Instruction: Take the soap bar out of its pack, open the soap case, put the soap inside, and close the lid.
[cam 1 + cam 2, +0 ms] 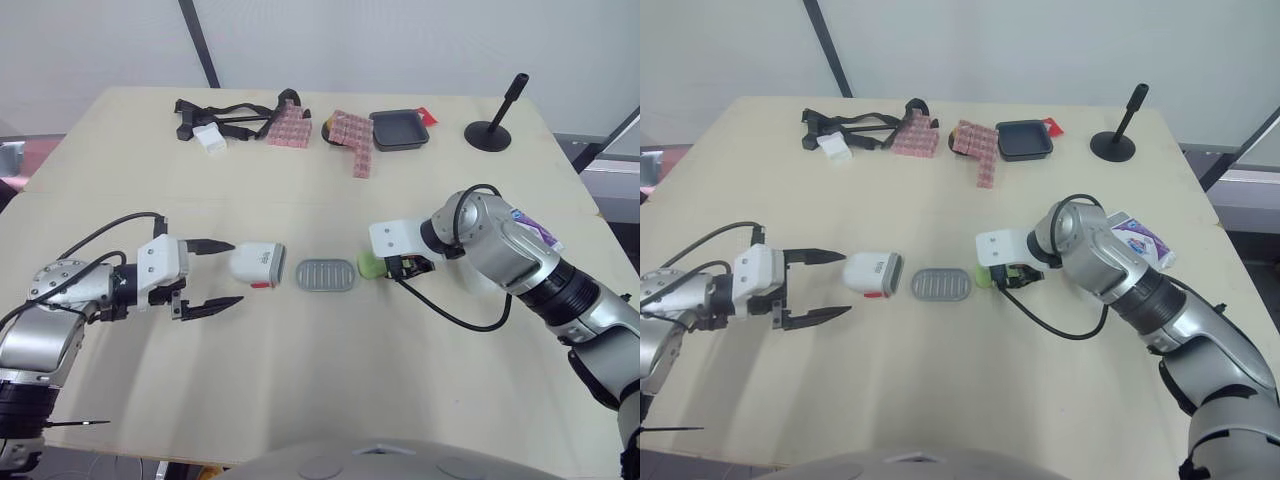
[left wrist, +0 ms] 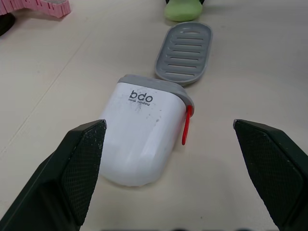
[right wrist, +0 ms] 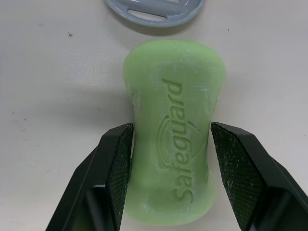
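Table (image 1: 320,400): pale wood, with the working things in a row across its middle and the clutter along the far edge.
Right gripper (image 3: 171,132): low over the table's middle, a little toward the right edge, its two black fingers pinching the soap bar at its narrow waist.
Left gripper (image 1: 846,284): toward the left edge, fingers spread wide, one on each side of the soap case's rounded end, touching nothing.
Black straps (image 1: 225,112): in a tangle by the far edge, on the left.
Black stand (image 1: 490,132): upright near the far right corner.
Black tray (image 1: 399,129): at the far edge, right of centre.
Pink blocks (image 1: 352,135): just left of the black tray.
Soap case (image 2: 142,134): white, lying on its side left of the table's middle, its grey-rimmed end turned toward the slotted tray, a red tab along one side.
Slotted tray (image 2: 184,53): grey oval, flat on the table's middle, between the case and the soap, just beside each.
Soap pack (image 1: 1137,240): white and purple, near the right edge, behind the right arm.
Soap bar (image 3: 175,82): green, stamped "Safeguard", out of its pack and outside the case.
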### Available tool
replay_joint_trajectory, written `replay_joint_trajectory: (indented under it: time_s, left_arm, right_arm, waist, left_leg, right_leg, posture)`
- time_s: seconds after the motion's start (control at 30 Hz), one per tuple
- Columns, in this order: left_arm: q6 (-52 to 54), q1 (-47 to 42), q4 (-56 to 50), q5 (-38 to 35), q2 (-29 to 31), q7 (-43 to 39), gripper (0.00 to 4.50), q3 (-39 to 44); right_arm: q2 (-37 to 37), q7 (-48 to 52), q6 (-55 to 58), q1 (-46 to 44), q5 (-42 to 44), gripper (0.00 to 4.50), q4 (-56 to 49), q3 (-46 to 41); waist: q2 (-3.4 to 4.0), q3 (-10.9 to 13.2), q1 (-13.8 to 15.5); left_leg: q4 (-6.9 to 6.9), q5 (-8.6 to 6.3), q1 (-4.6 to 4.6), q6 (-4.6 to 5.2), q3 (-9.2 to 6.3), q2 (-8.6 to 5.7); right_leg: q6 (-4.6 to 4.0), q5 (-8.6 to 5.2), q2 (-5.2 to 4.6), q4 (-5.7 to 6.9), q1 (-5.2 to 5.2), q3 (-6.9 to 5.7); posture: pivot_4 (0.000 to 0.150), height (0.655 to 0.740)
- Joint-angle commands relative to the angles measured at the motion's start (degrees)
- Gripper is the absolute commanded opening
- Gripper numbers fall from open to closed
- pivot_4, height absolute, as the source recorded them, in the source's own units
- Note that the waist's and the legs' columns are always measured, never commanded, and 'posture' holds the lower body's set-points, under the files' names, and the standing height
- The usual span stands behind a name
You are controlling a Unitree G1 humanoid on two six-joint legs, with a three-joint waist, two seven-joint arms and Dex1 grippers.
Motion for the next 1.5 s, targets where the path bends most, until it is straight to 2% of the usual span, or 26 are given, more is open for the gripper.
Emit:
replay_joint_trajectory:
  time_s: [0.03,0.1,0.23,0.27,0.53,0.8,1.07,1.5]
  left_arm:
    - [-0.2,0.3,-1.7,-0.4,0.2,0.4,4.5,0.5]
    - [-0.3,0.4,-1.8,-0.3,0.3,0.5,4.5,0.6]
    - [-0.4,0.5,-1.8,-0.1,0.3,0.6,4.5,0.6]
    - [-0.5,0.5,-1.8,-0.1,0.3,0.6,4.5,0.5]
    - [-0.7,0.5,-1.2,0.1,0.7,0.4,4.5,0.7]
    - [-1.8,0.6,3.0,0.7,3.3,-0.1,4.5,3.6]
    - [-4.1,0.9,7.1,1.6,5.5,0.0,4.5,5.8]
    - [-3.2,3.0,1.8,2.2,5.0,2.2,4.5,5.3]
  right_arm:
    - [0.4,0.2,-0.4,-0.6,-1.1,2.76,0.4,-0.3]
    - [0.6,-0.1,-0.4,-0.4,-1.3,2.76,0.6,-0.4]
    - [0.5,-0.2,-0.6,0.0,-1.5,1.7,0.4,-0.5]
    - [0.5,-0.1,-0.6,0.1,-1.5,1.67,0.3,-0.5]
    - [1.2,-0.2,0.4,-0.7,0.2,1.67,-1.7,-2.6]
    - [8.4,-1.2,8.2,-3.4,6.7,1.67,-6.6,-6.7]
    - [11.0,-2.4,9.2,-3.9,7.6,1.67,-5.8,-4.3]
    - [13.4,-2.3,10.3,-3.8,8.7,1.67,-4.7,-0.7]
  waist:
    - [0.0,0.0,0.0]
    - [-0.01,0.0,-0.2]
    - [-0.01,0.0,-0.3]
    - [-0.01,0.0,-0.3]
    - [-0.01,0.0,-0.3]
    - [0.0,0.0,-0.4]
    - [-0.01,0.0,0.3]
    - [-0.01,0.0,0.0]
  left_leg:
    - [0.0,0.0,0.0,0.0,0.0,0.0]
    - [0.0,0.0,-0.01,0.0,0.01,0.0]
    - [0.0,0.0,0.0,-0.01,0.04,0.01]
    - [0.02,0.01,0.0,-0.01,0.04,0.01]
    - [0.03,0.02,0.0,0.0,0.05,0.01]
    - [0.02,0.03,0.0,0.0,0.05,0.03]
    - [0.02,0.02,-0.02,0.0,0.04,0.01]
    - [0.01,0.01,-0.02,-0.03,0.03,0.02]
  right_leg:
    - [0.0,0.0,0.0,0.0,0.0,0.0]
    - [0.0,0.0,0.0,-0.02,0.0,0.02]
    - [0.0,0.0,0.0,-0.05,0.0,0.04]
    - [0.0,0.0,0.0,-0.05,0.0,0.05]
    - [-0.01,0.0,0.0,-0.03,0.0,0.05]
    - [-0.02,0.01,0.05,0.12,-0.13,0.04]
    - [-0.01,0.01,0.02,0.08,-0.13,0.0]
    - [-0.01,0.01,0.03,0.08,-0.14,-0.01]
  posture:
    - [0.15,0.74]
    - [0.15,0.74]
    - [0.15,0.74]
    - [0.15,0.74]
    - [0.15,0.74]
    - [0.15,0.74]
    - [0.15,0.74]
    - [0.15,0.74]
